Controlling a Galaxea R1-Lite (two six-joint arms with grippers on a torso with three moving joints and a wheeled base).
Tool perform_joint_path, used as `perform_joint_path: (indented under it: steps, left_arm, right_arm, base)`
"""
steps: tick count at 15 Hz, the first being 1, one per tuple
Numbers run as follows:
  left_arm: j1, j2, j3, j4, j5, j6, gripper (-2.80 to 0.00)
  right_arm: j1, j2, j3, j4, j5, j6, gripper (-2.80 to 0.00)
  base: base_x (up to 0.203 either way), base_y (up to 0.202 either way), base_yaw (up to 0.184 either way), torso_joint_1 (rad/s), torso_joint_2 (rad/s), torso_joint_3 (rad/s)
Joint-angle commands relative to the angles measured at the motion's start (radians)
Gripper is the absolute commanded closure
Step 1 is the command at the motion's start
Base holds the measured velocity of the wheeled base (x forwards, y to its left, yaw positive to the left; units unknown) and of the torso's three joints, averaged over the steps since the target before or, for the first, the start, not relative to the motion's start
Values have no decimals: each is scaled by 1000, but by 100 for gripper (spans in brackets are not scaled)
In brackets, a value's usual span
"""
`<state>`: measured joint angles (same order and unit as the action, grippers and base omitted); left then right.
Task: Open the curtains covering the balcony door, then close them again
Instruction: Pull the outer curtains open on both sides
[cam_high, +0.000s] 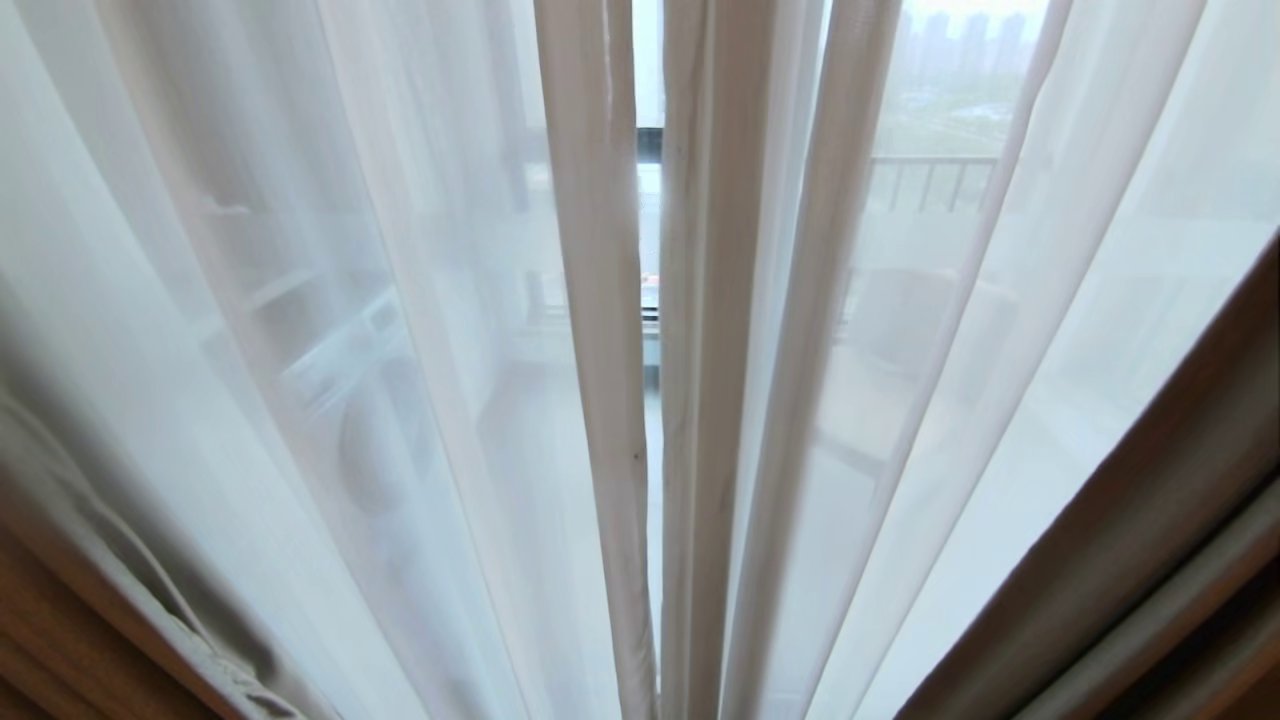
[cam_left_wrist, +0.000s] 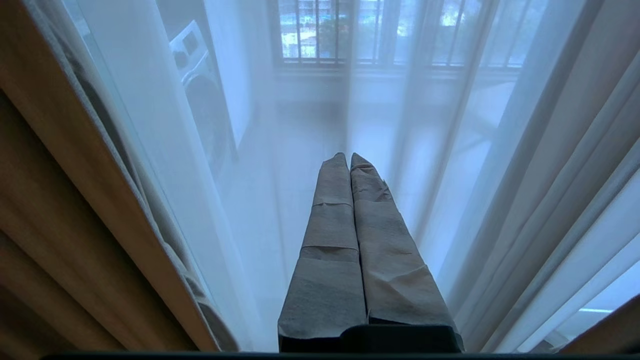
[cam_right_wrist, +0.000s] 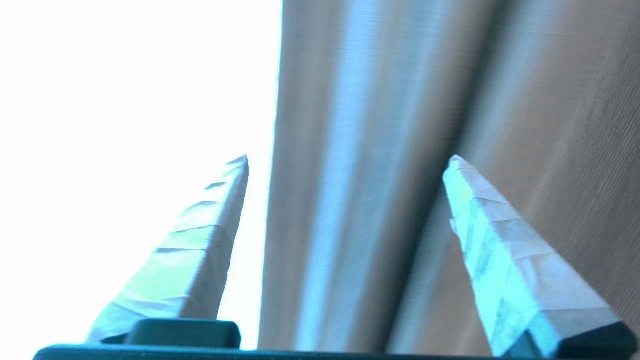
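Though soft and light, the curtains hang at twelve o'clock, best pinched at a hemmed edge; right gripper spread, left gripper pressed together.

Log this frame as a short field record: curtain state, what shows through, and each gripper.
sheer curtains: drawn across, hemmed edges nearly meeting, narrow gap at centre
heavy drapes: pulled aside at both edges of the head view
beyond the sheer: balcony railing, washing machine
left gripper: shut, empty, facing the sheer
right gripper: open, woven drape fabric ahead, nothing held
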<state>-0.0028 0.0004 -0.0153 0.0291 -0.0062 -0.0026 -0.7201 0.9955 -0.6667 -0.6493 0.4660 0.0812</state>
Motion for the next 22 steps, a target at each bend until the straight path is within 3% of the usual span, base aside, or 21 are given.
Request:
perform_joint_path:
  steps: [1, 6, 9, 10, 14, 16, 17, 22]
  left_arm:
    - [0, 0, 0, 0, 0, 0, 0]
    - [0, 0, 0, 0, 0, 0, 0]
    - [0, 0, 0, 0, 0, 0, 0]
    - [0, 0, 0, 0, 0, 0, 0]
    - [0, 0, 0, 0, 0, 0, 0]
    - [0, 0, 0, 0, 0, 0, 0]
    - [0, 0, 0, 0, 0, 0, 0]
    - [0, 0, 0, 0, 0, 0, 0]
  right_arm:
    - [-35, -162, 77, -3, 0, -7, -280]
    - [-47, -337, 207, 27, -1, -82, -280]
    - [54, -334, 236, 55, -51, -137, -280]
    - [129, -334, 249, 82, -120, -163, -280]
    - [529, -341, 270, 288, -549, -221, -280]
    - [629, -343, 284, 352, -671, -229, -280]
    - [636, -342, 293, 357, -677, -229, 0]
    - [636, -341, 303, 364, -622, -227, 0]
  base:
    - [0, 0, 0, 0, 0, 0]
    - [0, 0, 0, 0, 0, 0]
    - [0, 0, 0, 0, 0, 0]
    - [0, 0, 0, 0, 0, 0]
    - [0, 0, 0, 0, 0, 0]
    - [0, 0, 0, 0, 0, 0]
    - [0, 0, 0, 0, 0, 0]
    - [0, 0, 0, 0, 0, 0]
